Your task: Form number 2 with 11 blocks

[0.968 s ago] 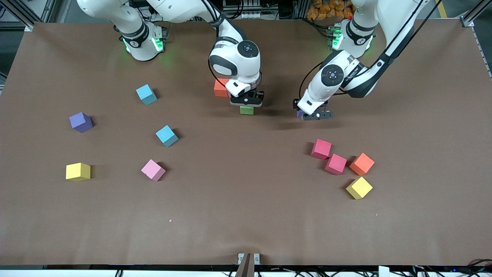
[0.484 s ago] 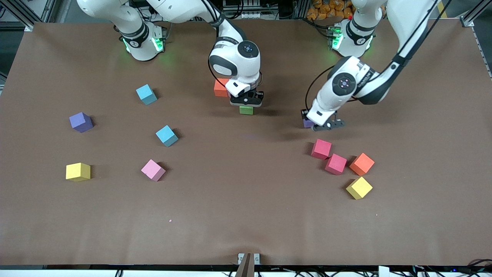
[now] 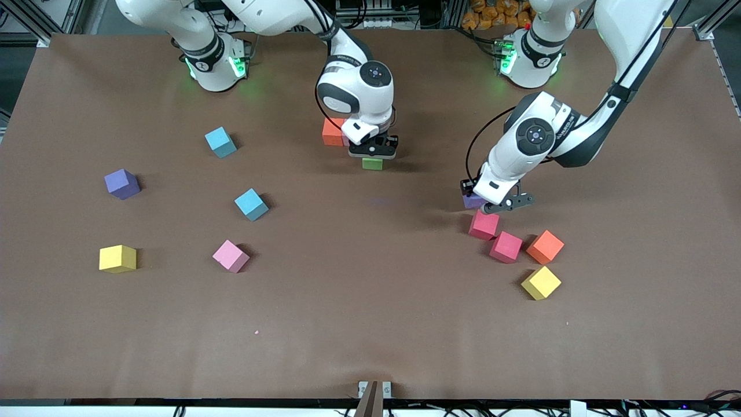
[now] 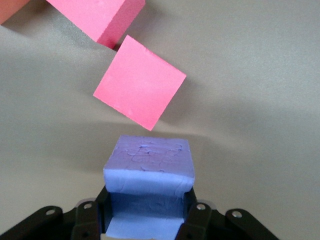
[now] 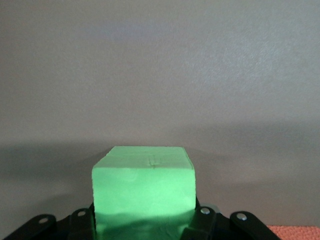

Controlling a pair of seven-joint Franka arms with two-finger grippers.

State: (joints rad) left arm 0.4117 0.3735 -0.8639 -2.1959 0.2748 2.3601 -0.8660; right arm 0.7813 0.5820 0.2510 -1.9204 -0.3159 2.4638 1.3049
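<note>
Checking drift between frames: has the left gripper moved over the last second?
Yes. The left gripper, shut on a purple block, has come toward the front camera and now sits right beside the crimson block.

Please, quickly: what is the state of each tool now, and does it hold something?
Left tool: closed on a purple block, over the table beside a crimson block.
Right tool: closed on the green block.
</note>
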